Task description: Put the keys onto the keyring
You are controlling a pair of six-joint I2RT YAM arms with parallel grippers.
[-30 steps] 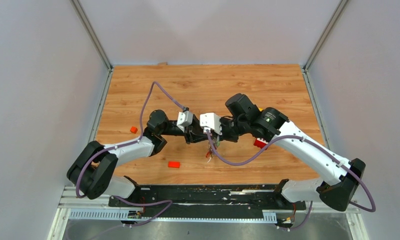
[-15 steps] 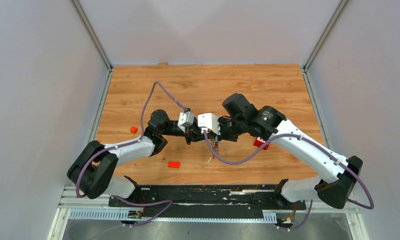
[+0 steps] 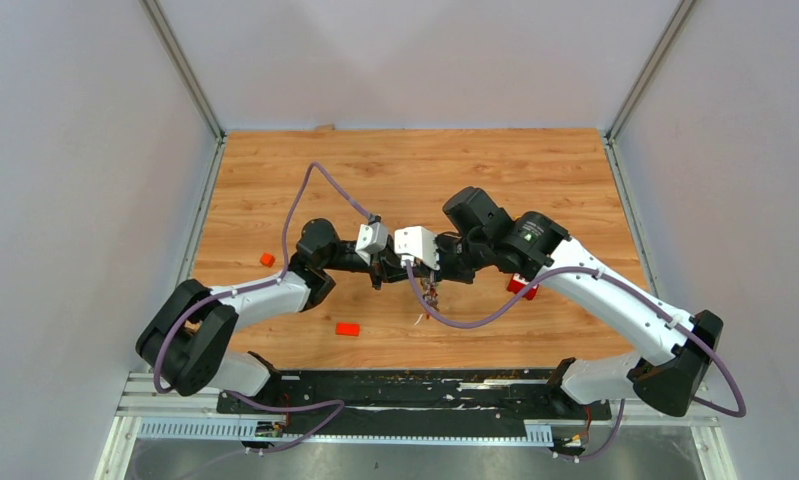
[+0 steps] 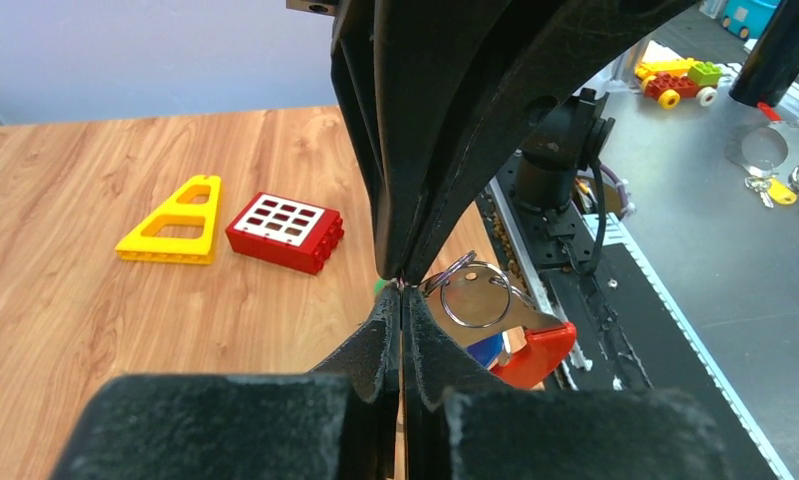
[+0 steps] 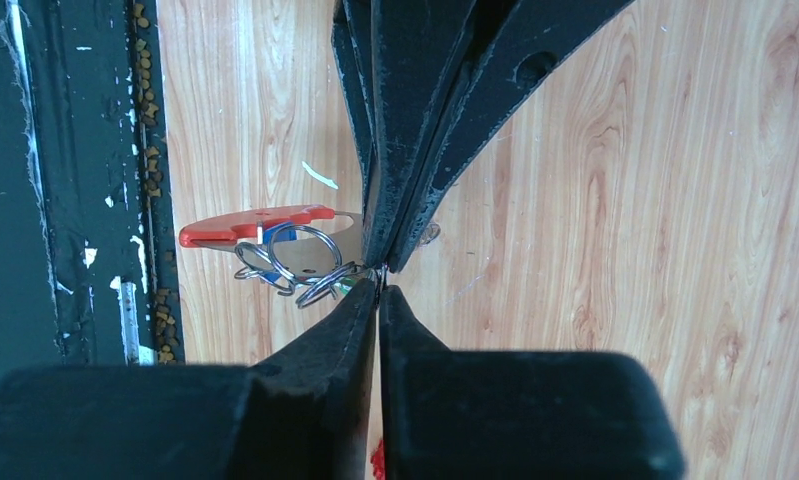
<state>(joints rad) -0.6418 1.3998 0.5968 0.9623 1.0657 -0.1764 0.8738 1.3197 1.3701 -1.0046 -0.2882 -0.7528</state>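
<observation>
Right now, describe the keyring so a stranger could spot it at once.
On the wooden table, find the middle, where the left fingers and right fingers meet tip to tip. The keyring hangs beside those tips. Looped metal rings joined to a curved red tab and a blue tag set it apart; the other red pieces on the wood are blocks.

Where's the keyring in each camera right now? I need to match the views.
Top external: keyring dangles just below picture centre.
Left wrist: just right of centre, rings above the red tab.
Right wrist: just left of centre, red tab uppermost.
Shared landmark: the black base rail.
</observation>
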